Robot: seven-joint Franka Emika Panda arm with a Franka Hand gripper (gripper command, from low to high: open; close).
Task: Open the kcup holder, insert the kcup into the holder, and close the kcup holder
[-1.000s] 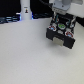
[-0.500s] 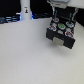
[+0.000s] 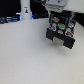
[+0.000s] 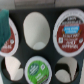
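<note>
Open counter [image 3: 25, 55] stretches before the holder [image 3: 60, 35]; inside its drawer, an empty slot [image 4: 35, 29] sits between pods [image 4: 71, 34], the robot's base well apart.

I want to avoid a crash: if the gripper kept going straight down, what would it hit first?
Most likely the open kcup holder drawer with its pods, such as the green-topped kcup; the gripper sits just above it, though depth is unclear.
</note>
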